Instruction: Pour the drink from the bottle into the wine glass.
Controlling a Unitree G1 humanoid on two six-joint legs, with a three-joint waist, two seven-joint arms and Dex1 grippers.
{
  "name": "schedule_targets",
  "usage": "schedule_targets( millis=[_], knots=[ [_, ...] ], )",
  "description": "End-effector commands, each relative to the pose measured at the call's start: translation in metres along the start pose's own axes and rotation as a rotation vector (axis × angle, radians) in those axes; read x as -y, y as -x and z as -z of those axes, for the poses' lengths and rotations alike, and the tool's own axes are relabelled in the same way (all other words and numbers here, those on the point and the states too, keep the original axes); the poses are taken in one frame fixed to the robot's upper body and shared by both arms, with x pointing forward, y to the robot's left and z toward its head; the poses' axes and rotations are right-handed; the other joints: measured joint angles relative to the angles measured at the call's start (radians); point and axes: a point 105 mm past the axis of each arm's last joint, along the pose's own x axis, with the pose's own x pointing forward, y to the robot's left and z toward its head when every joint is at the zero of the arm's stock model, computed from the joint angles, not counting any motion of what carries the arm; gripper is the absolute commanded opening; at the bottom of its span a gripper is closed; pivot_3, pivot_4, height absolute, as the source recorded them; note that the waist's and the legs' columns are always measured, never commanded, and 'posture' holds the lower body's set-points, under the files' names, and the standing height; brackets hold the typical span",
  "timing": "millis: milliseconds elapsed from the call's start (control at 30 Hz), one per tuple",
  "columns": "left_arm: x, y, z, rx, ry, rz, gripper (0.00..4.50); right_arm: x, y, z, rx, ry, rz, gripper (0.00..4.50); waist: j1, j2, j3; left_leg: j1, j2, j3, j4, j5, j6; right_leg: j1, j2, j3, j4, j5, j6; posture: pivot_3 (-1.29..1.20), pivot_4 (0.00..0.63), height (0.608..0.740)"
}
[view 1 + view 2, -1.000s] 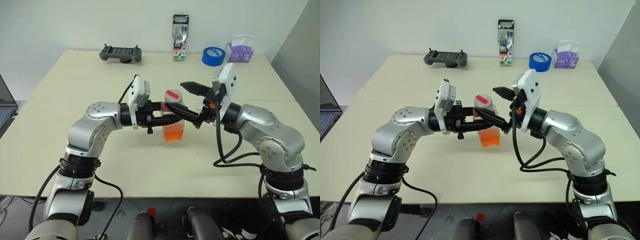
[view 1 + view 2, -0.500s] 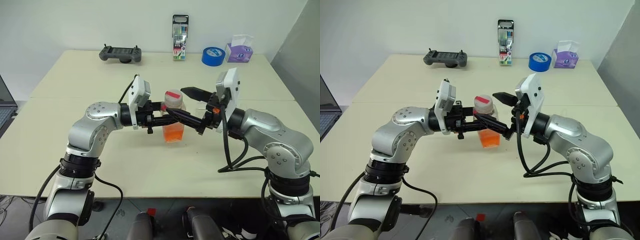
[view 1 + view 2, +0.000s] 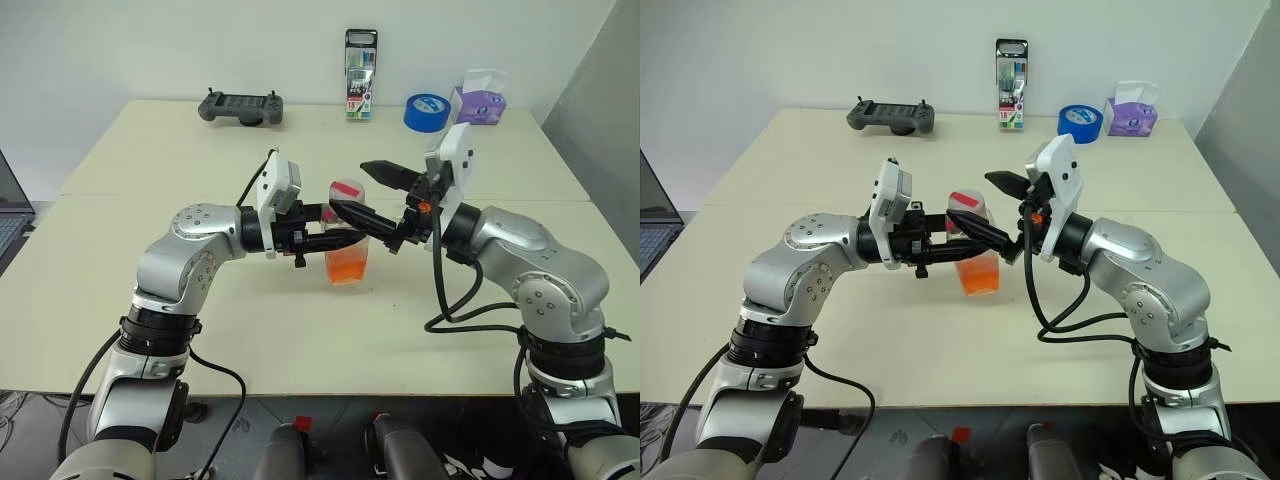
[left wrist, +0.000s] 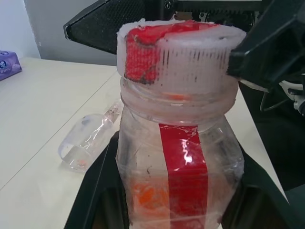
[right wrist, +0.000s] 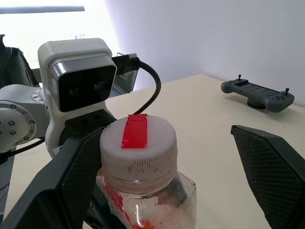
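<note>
My left gripper (image 3: 345,237) is shut on the body of the bottle (image 3: 347,250) and holds it upright over the middle of the table (image 3: 200,150). The bottle is clear plastic with a red label strip (image 4: 183,176), and the orange-red drink (image 3: 347,266) fills its lower part. Its white cap with a red patch (image 5: 138,143) is on. My right gripper (image 3: 347,187) is open, one finger on each side of the cap without touching it. A clear wine glass (image 4: 88,143) seems to lie on its side on the table behind the bottle.
Along the table's far edge sit a grey game controller (image 3: 241,106), a pack of markers (image 3: 361,75), a blue tape roll (image 3: 428,111) and a purple tissue box (image 3: 480,103). A laptop's corner (image 3: 10,215) shows at the left edge.
My right arm dipped a little half a second ago and has come back up around the cap. The left gripper and the bottle have stayed put.
</note>
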Motion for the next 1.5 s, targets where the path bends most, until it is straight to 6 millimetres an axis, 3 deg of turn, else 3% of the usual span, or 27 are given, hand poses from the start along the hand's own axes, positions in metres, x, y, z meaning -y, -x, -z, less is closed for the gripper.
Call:
schedule_targets(
  millis=[33,367,867,1000,1133,1200,1367,1500],
  knots=[
    [0.001,0.002,-0.012,0.025,-0.054,0.004,1.83,0.003,0.007,-0.010,0.031,0.041,0.019,4.48,0.000,0.000,0.000,0.000,0.000,0.000,0.000,0.000,0.000,0.000,0.000,0.000,0.000,0.000,0.000,0.00,0.150,0.740],
    [0.002,0.000,-0.011,0.028,-0.055,0.014,1.83,-0.004,0.017,-0.011,0.012,0.043,-0.004,4.48,0.000,0.000,0.000,0.000,0.000,0.000,0.000,0.000,0.000,0.000,0.000,0.000,0.000,0.000,0.000,0.00,0.150,0.740],
    [0.003,0.000,-0.011,0.023,-0.059,0.012,1.83,-0.015,0.000,-0.017,0.064,-0.021,-0.072,4.48,0.000,0.000,0.000,0.000,0.000,0.000,0.000,0.000,0.000,0.000,0.000,0.000,0.000,0.000,0.000,0.00,0.150,0.740],
    [0.004,0.002,-0.011,0.020,-0.060,0.009,1.83,-0.015,0.000,-0.016,0.057,-0.012,-0.075,3.64,0.000,0.000,0.000,0.000,0.000,0.000,0.000,0.000,0.000,0.000,0.000,0.000,0.000,0.000,0.000,0.00,0.150,0.740],
    [0.004,0.002,-0.011,0.019,-0.061,0.005,1.83,-0.016,0.000,-0.013,0.046,-0.004,-0.085,2.21,0.000,0.000,0.000,0.000,0.000,0.000,0.000,0.000,0.000,0.000,0.000,0.000,0.000,0.000,0.000,0.00,0.150,0.740],
    [0.004,0.002,-0.011,0.019,-0.060,0.004,1.83,-0.019,0.000,-0.012,0.039,0.002,-0.095,1.73,0.000,0.000,0.000,0.000,0.000,0.000,0.000,0.000,0.000,0.000,0.000,0.000,0.000,0.000,0.000,0.00,0.150,0.740],
    [0.004,0.001,-0.010,0.019,-0.059,0.004,1.83,-0.017,0.000,-0.016,0.054,0.012,-0.091,1.73,0.000,0.000,0.000,0.000,0.000,0.000,0.000,0.000,0.000,0.000,0.000,0.000,0.000,0.000,0.000,0.00,0.150,0.740],
    [0.004,0.002,-0.010,0.019,-0.056,0.003,1.83,-0.003,0.001,-0.048,0.181,0.070,-0.026,1.73,-0.001,0.000,0.000,0.000,0.000,0.000,0.000,0.000,0.000,0.000,0.000,0.000,0.000,0.000,0.000,0.00,0.150,0.740]
  ],
)
